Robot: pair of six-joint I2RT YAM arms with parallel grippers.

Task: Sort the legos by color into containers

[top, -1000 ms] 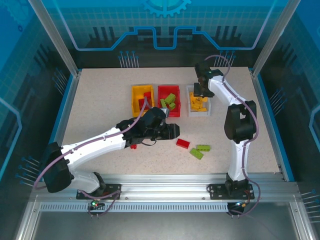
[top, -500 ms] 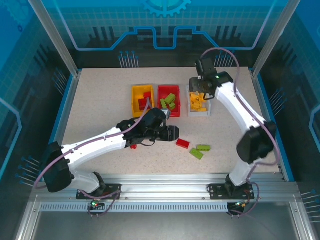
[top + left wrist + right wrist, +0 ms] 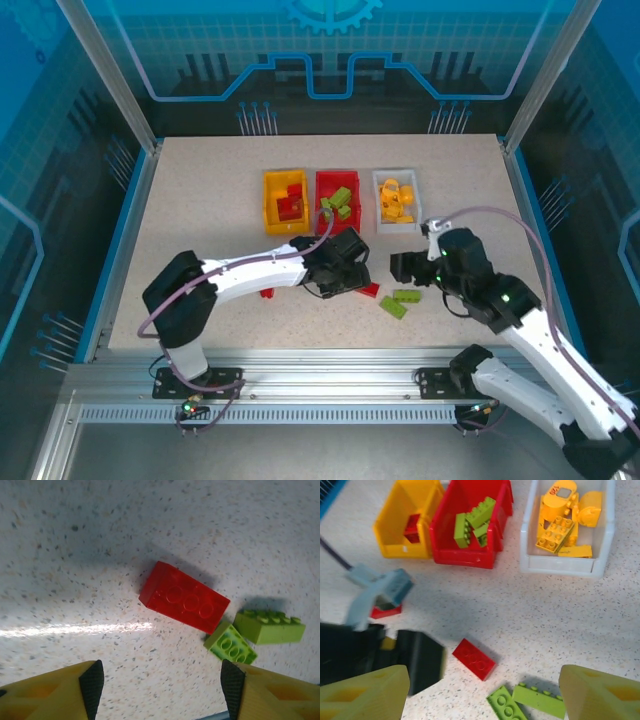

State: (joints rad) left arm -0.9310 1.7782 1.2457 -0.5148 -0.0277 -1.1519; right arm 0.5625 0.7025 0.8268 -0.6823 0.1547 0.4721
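A flat red brick lies on the table just ahead of my left gripper, which is open and empty with its fingertips low over the table. Two green bricks lie touching just right of the red brick. My right gripper hangs open and empty above these loose bricks. At the back, the yellow bin holds red bricks, the red bin green ones, and the white bin yellow-orange ones.
A small red brick lies beside the left forearm. The two grippers face each other closely across the loose bricks. The table's front rail runs in front of the green bricks.
My right arm has swung from over the white bin down to the front, above the loose bricks. My left gripper has come down, closer to the flat red brick.
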